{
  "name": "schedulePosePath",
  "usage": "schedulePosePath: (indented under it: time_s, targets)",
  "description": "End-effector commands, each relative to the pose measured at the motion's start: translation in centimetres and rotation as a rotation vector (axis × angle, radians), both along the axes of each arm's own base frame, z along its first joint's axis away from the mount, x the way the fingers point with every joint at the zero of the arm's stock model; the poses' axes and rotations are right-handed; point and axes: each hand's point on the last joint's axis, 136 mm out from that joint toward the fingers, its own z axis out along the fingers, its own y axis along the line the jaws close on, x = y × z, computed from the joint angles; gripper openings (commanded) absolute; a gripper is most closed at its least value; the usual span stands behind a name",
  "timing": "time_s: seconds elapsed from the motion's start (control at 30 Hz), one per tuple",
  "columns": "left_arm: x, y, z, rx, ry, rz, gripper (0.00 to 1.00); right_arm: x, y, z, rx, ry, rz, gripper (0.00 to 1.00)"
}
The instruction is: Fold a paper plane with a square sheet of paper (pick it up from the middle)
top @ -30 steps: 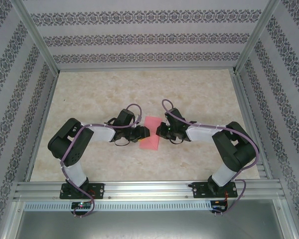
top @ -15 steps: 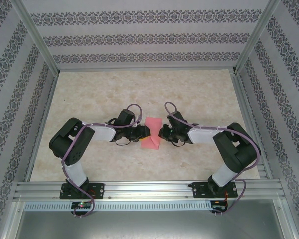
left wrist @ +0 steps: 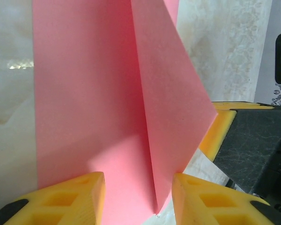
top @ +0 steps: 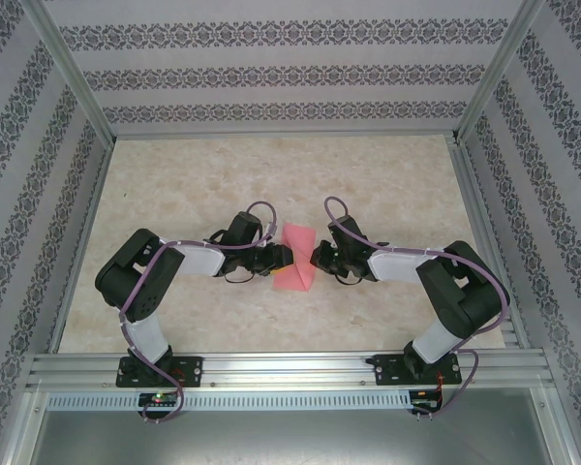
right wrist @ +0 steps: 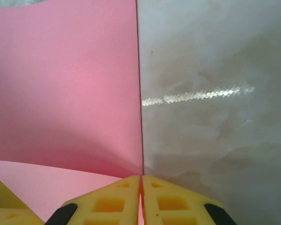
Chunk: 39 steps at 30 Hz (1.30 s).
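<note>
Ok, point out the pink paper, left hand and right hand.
pink paper [top: 292,277]: top view, flat near part of the sheet.
left hand [left wrist: 136,187]: left wrist view, gap between its yellow fingertips.
right hand [right wrist: 141,180]: right wrist view, seam where its fingertips meet.

Beige marble-look tabletop [top: 271,165], glossy, with a bright streak of glare [right wrist: 196,96] on it in the right wrist view. Walls [top: 281,73] on three sides: white paper with grey damask bands, horizontal at the back. Aluminium posts [top: 73,73] run to the back corners. Slotted aluminium rail [top: 290,368] along the near edge, plain grey metal surface [top: 290,436] below it. Light is even and bright.
</note>
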Motion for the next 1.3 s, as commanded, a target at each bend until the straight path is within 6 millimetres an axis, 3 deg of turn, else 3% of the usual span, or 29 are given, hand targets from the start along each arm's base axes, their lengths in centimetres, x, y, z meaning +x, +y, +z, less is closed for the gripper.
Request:
schedulePosePath:
  time_s: [0.0,0.23,0.4,0.57,0.77,1.0,1.27]
  targets:
    - [0.5,-0.9,2.4,-0.044,-0.120,-0.031,0.43,0.5,0.1,0.6,0.021,-0.025,-0.007,0.11]
    - [0.4,-2.0,3.7,-0.101,-0.182,-0.076,0.47,0.5,0.1,0.6,0.020,-0.023,-0.006,0.11]
    - [0.4,-2.5,2.8,-0.081,-0.169,-0.095,0.47,0.5,0.1,0.6,0.020,-0.022,-0.004,0.11]
    - [0.4,-2.9,2.0,-0.080,-0.152,-0.107,0.40,0.4,0.3,0.8,0.029,-0.024,0.004,0.15]
    - [0.5,-3.0,1.7,-0.069,-0.162,-0.121,0.28,1.0,0.0,3.7,0.023,-0.079,0.011,0.36]
    - [1.1,-2.7,1.3,-0.022,-0.197,-0.122,0.12,1.0,-3.4,7.5,-0.063,-0.156,-0.075,0.62]
    - [1.7,-1.4,4.1,0.062,-0.291,-0.107,0.06,0.4,-7.2,11.4,-0.116,-0.249,-0.170,0.84]
